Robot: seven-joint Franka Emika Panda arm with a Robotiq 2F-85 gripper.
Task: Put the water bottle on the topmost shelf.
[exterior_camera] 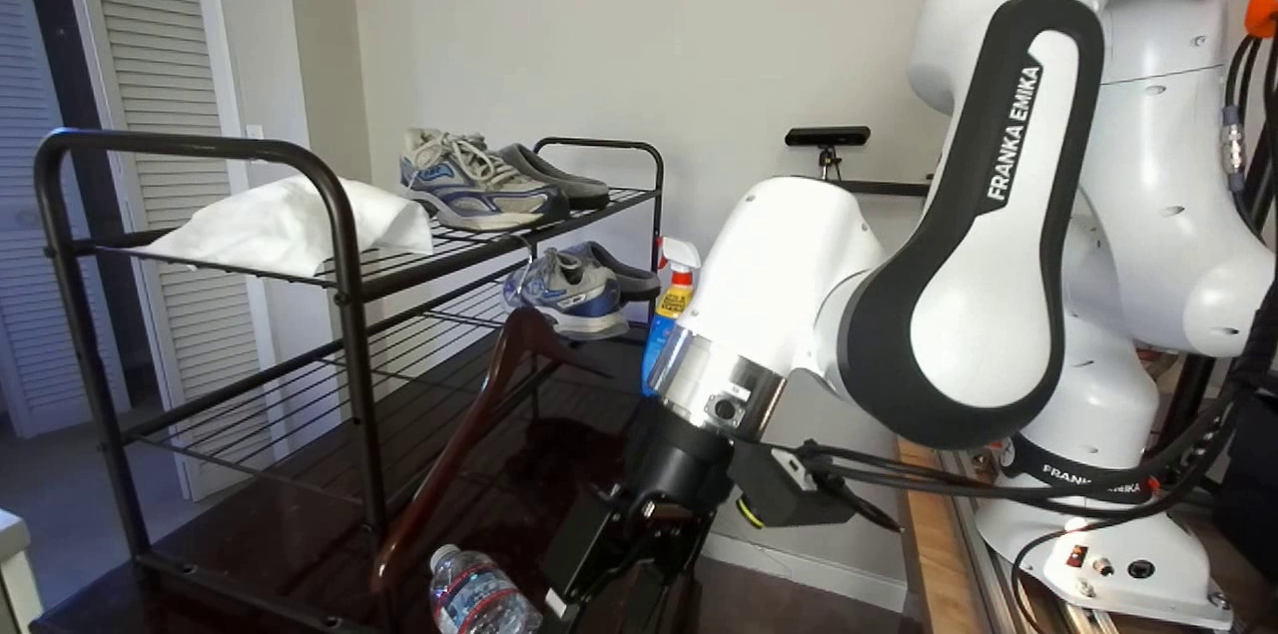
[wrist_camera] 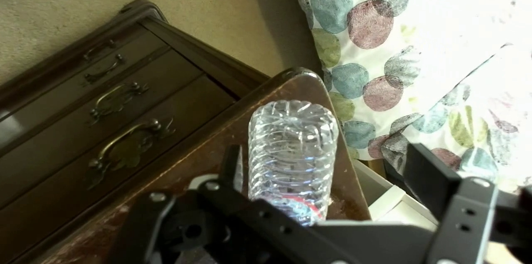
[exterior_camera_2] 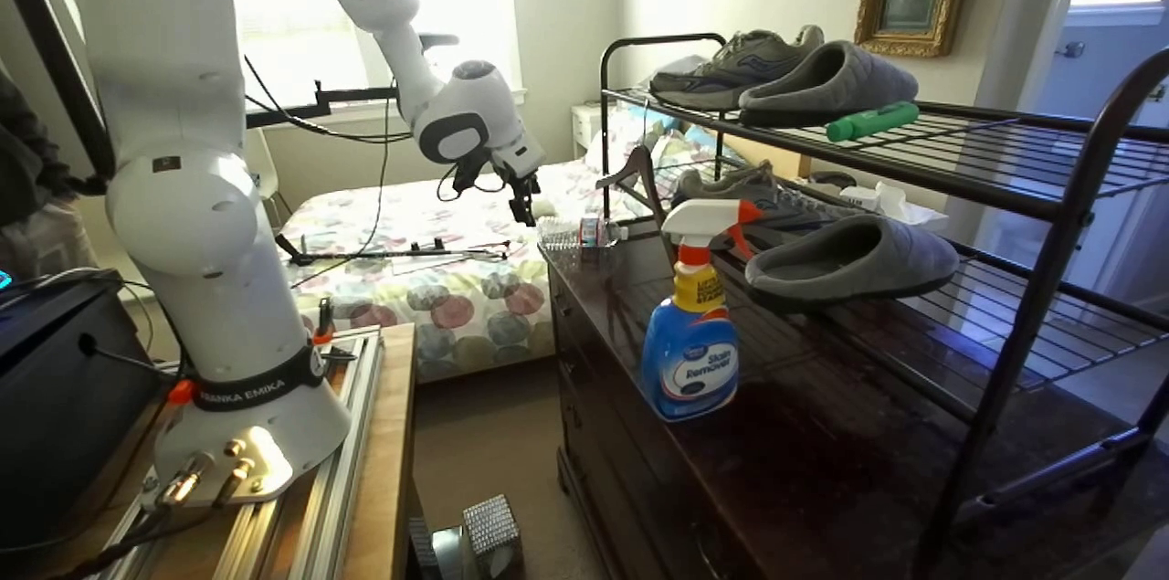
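Note:
The water bottle is clear, ribbed plastic with a red-marked label. It lies on its side on the dark dresser top near a corner; it also shows in both exterior views. My gripper is open, its fingers either side of the bottle in the wrist view, with the bottle much nearer the left finger. The gripper shows beside the bottle in both exterior views. The lower part of the bottle is hidden by the gripper in the wrist view. The topmost shelf of the black rack also shows.
The topmost shelf bears a white cloth-like item, a sneaker, a slipper and a green marker. A wooden hanger leans on the rack near the bottle. A blue spray bottle stands on the dresser.

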